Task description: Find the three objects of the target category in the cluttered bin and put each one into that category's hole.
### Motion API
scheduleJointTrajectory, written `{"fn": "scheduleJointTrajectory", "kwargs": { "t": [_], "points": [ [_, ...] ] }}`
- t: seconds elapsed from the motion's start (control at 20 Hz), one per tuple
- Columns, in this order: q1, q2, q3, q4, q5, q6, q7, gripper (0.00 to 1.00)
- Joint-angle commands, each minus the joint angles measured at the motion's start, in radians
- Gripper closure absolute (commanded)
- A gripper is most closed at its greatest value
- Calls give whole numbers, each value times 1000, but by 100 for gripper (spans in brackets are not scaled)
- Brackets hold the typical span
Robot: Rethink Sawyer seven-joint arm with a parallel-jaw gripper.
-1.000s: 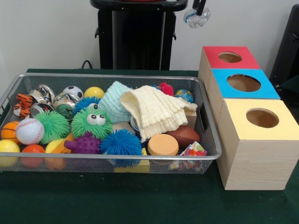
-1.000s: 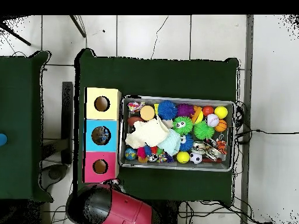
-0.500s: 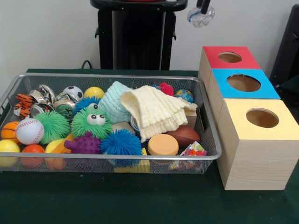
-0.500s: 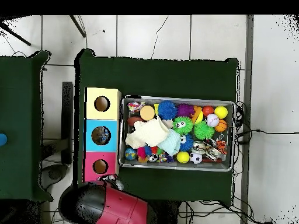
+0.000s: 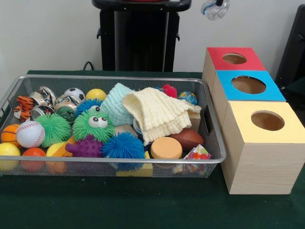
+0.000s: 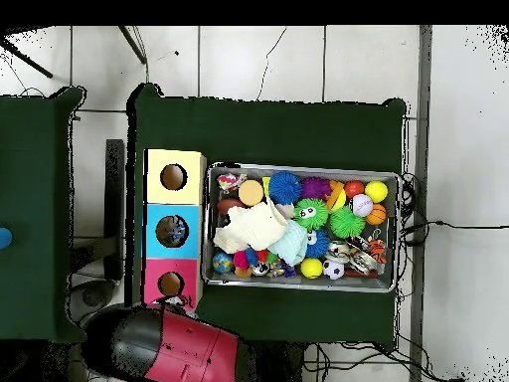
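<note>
Clear-blue object (image 5: 214,8) in hand (image 5: 217,5) | grip seemingly closed | above red box (image 5: 235,58)

Red and black arm (image 6: 169,345) with glossy, rounded housing and dark joint.

1. Three wooden boxes are being shown with tops in red (image 5: 235,58), blue (image 5: 249,85) and yellow (image 5: 267,121).
2. A silver mesh bin (image 5: 114,164) is being shown on a dark green table cover (image 5: 143,205).
3. A cream waffle-textured cloth (image 5: 159,113) is being shown beside a pale mint one (image 5: 114,102).
4. Spiky balls are being shown in green (image 5: 93,125), blue (image 5: 123,145) and purple (image 5: 86,147).
5. A white baseball (image 5: 30,133) is being shown with red stitching.
</note>
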Motion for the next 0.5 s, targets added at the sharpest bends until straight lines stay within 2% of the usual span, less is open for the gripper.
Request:
{"fn": "scheduleJointTrajectory", "kwargs": {
  "t": [0.05,0.5],
  "points": [
    [-5,19,19,-104,-22,118,221,100],
    [-24,72,78,-186,-19,115,171,100]
  ]
}}
